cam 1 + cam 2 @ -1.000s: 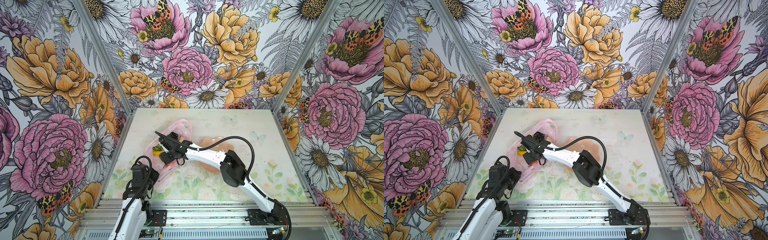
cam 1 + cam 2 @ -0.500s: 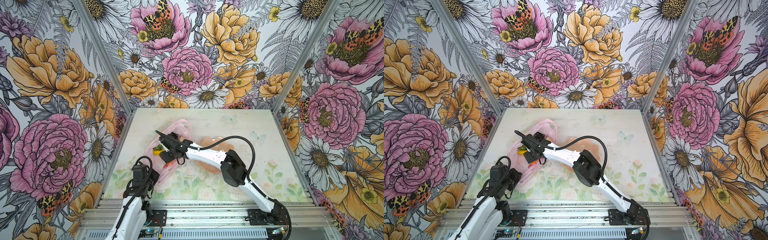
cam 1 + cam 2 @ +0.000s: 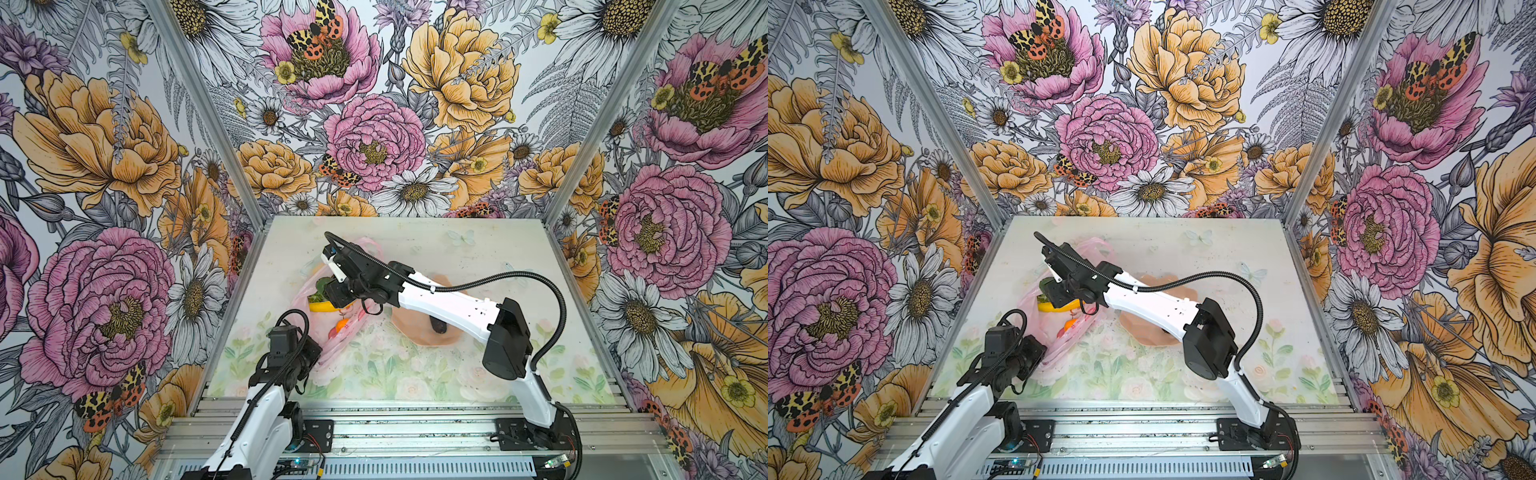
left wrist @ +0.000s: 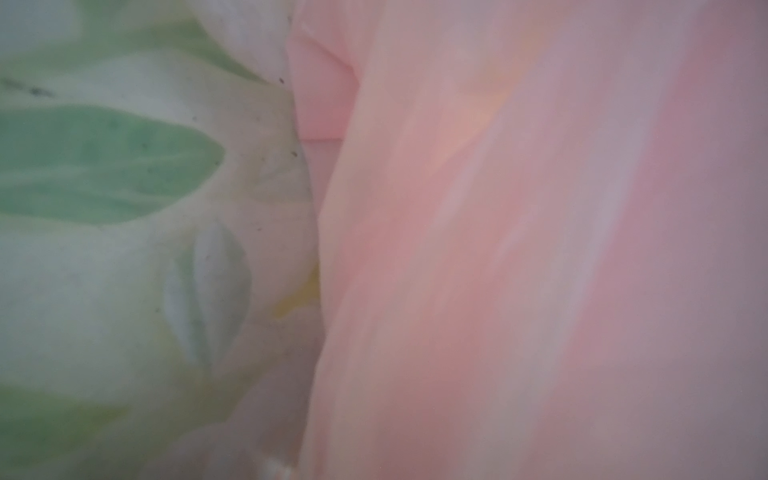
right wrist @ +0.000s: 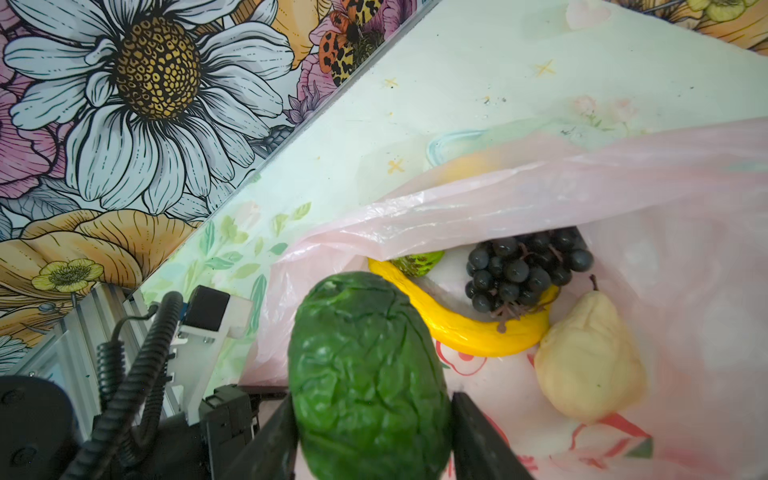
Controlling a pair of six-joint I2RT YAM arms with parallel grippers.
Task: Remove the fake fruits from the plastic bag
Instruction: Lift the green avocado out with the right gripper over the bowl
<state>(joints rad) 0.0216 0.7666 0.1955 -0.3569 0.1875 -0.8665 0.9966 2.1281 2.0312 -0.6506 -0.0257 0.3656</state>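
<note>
Right wrist: green avocado tight between both fingers; plastic bag beneath

Both top views: high at the front, looking down on the whole table. Wrist views: close, both on the plastic bag.

The bag lies left of a bowl on the bench. Inside lie banana and grapes, an avocado above them.
</note>
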